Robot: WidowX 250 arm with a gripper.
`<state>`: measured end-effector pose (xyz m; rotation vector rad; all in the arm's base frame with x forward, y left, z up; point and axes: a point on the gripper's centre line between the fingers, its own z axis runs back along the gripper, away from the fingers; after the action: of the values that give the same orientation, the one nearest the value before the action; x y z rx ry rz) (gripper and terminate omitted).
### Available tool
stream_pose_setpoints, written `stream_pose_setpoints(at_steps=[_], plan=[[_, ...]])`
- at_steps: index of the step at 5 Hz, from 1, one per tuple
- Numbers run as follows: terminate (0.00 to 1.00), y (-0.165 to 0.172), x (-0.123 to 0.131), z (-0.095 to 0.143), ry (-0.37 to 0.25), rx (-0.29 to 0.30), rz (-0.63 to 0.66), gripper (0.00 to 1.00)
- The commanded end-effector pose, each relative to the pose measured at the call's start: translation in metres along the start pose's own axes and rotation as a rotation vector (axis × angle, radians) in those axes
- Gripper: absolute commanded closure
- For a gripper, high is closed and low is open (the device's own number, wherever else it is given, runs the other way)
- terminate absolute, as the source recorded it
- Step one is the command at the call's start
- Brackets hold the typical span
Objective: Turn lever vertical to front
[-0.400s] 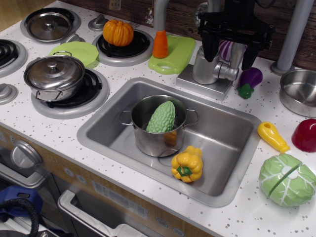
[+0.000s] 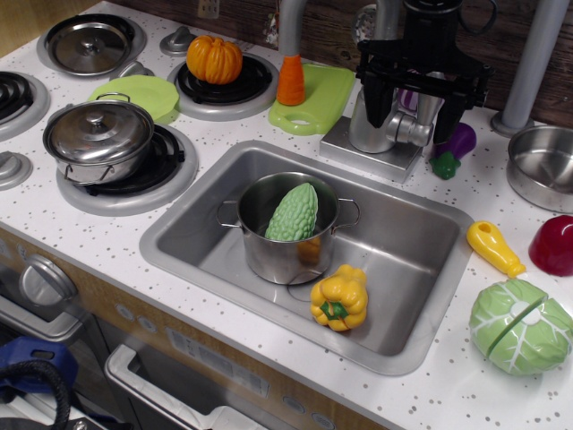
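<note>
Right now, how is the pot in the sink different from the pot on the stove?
The pot in the sink has no lid and holds a bumpy green vegetable; the pot on the stove is closed with a lid. The sink pot looks taller and narrower; the stove pot looks squatter and sits on a burner. Both are shiny metal with side handles.

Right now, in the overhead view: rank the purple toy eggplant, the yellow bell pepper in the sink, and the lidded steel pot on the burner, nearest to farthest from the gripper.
1. Purple toy eggplant: just right of the gripper, beside the faucet base.
2. Yellow bell pepper: in the sink, toward the front edge.
3. Lidded steel pot: far left, on the burner.
</note>
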<state>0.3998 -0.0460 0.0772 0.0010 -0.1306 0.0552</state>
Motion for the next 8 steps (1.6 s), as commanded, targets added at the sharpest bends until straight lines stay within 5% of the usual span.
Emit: stream_pose_setpoints(at_steps=[1,4,5,8], plan=[[0.00,-0.003,0.021,0.021,-0.109,0.035,-0.026,0.00],[0.00,-0.011,0.060,0.020,-0.207,0.054,-0.061,0.00],[0.00,-0.012,0.066,0.017,-0.232,0.074,-0.067,1.00],[0.00,-0.019,0.052,0.017,-0.206,0.065,0.016,1.00]])
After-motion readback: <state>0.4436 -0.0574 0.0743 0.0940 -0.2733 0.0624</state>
